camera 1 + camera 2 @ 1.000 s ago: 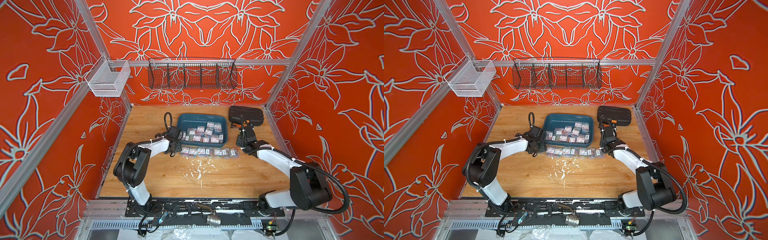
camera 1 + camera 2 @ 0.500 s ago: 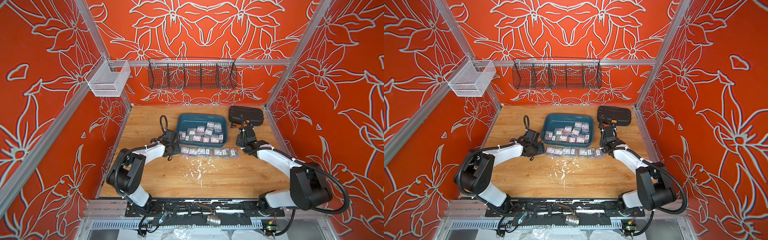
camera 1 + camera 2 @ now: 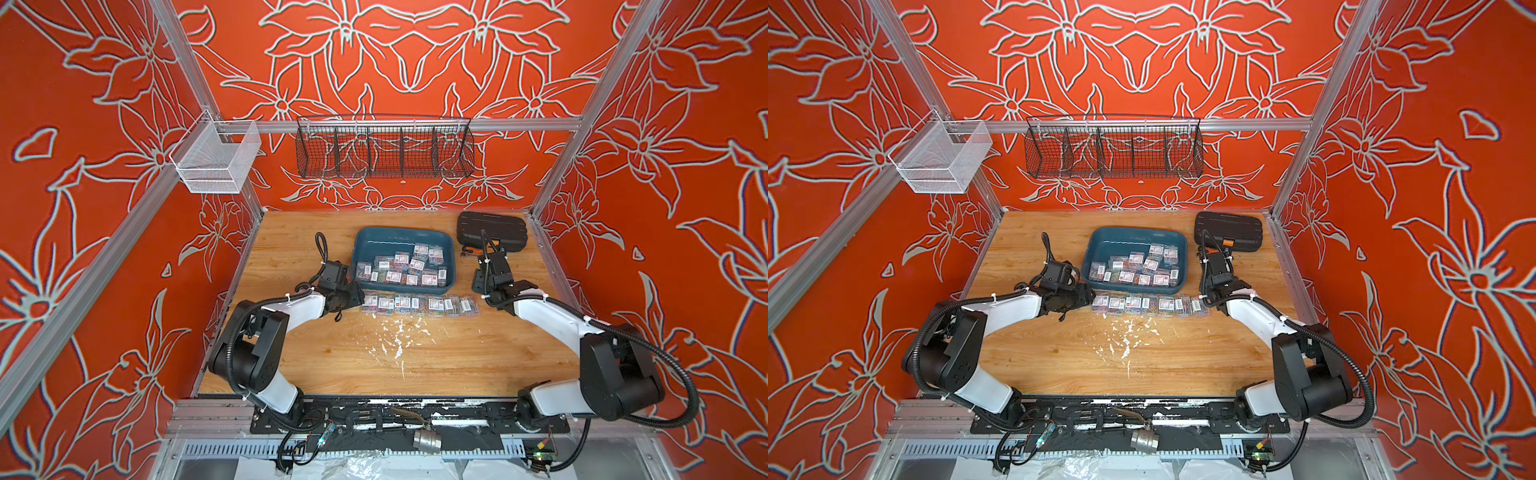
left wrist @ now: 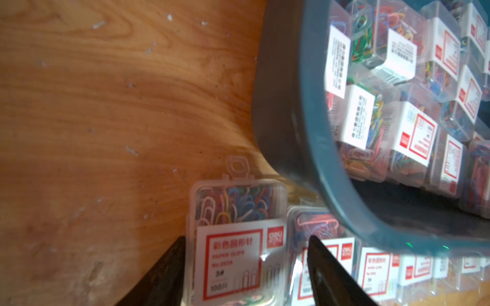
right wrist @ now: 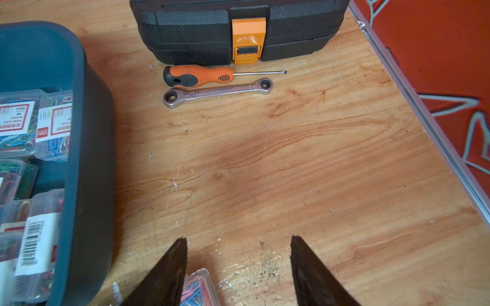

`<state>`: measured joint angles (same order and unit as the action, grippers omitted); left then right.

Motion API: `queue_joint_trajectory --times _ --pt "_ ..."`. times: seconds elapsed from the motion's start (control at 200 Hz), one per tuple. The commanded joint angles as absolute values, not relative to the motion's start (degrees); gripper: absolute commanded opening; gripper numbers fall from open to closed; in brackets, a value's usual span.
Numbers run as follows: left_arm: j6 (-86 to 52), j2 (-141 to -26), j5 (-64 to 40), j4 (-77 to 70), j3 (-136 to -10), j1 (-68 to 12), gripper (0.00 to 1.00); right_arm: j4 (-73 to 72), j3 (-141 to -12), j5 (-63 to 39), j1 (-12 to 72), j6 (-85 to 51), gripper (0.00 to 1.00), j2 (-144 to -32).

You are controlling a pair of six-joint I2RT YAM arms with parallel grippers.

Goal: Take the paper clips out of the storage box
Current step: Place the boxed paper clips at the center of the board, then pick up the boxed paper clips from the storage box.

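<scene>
Top views, task's things: about a dozen boxes of paper clips (image 3: 405, 270) lie jumbled in the storage box (image 3: 401, 229); a row of boxes (image 3: 419, 304) lies on the counter (image 3: 374, 357) just in front of its near wall
Top views, arms: your left jaws sit at the row's left end and your right jaws just beside its right end; from up here you cannot tell how either pair stands
Left wrist, jaws: open, straddling the end box (image 4: 238, 238), which lies flat on the counter; one jaw is right at its side, the other stands clear of it, over the neighbouring box (image 4: 331, 254)
Left wrist, risk: if you pull away sideways, you may drag the end box out of line or ride onto its neighbour; the storage box rim (image 4: 318, 132) is close, so a low swing could knock it
Right wrist, jaws: open over bare counter, holding nothing; a corner of the last box (image 5: 200, 286) shows beside one jaw
Right wrist, risk: a low move toward the storage box would likely hit its wall (image 5: 87, 159); drifting forward could scatter the screwdriver (image 5: 198, 75) and wrench (image 5: 217, 92) beside the black case (image 5: 212, 34)
Both arms, risk: reaching in together may make them collide, and a tilted, slick box could slip from a pinch
</scene>
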<state>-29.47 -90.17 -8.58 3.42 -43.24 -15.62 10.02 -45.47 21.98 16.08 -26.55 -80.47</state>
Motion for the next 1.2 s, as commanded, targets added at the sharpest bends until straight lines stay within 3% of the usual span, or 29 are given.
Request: queue_joint_trajectory --times 0.0,0.365,0.57,0.761,1.016,1.196 --pt "-29.52 -88.15 -10.65 4.37 -42.56 -15.56 0.69 10.61 -46.31 22.00 15.95 -26.36 0.64 -81.04" --pt "-27.44 -86.00 -12.23 6.37 -43.19 -15.56 0.68 10.46 -46.33 21.82 15.91 -26.37 0.62 -81.17" --pt "-25.67 -81.77 -8.16 13.04 -44.97 -15.56 0.79 12.82 -49.27 15.37 15.97 -25.97 0.54 -79.61" --pt "-25.17 -71.87 -3.71 17.55 -43.19 -15.58 0.85 9.69 -51.70 7.02 18.83 -28.38 0.54 -77.57" --pt "-31.08 -59.29 19.11 18.23 -32.94 -15.46 0.98 16.41 -67.34 9.19 26.37 -28.06 0.53 -90.29" --pt "-32.85 -57.03 21.61 14.95 -29.72 -15.45 0.98 21.19 -81.05 7.95 27.51 -25.59 0.52 -102.68"
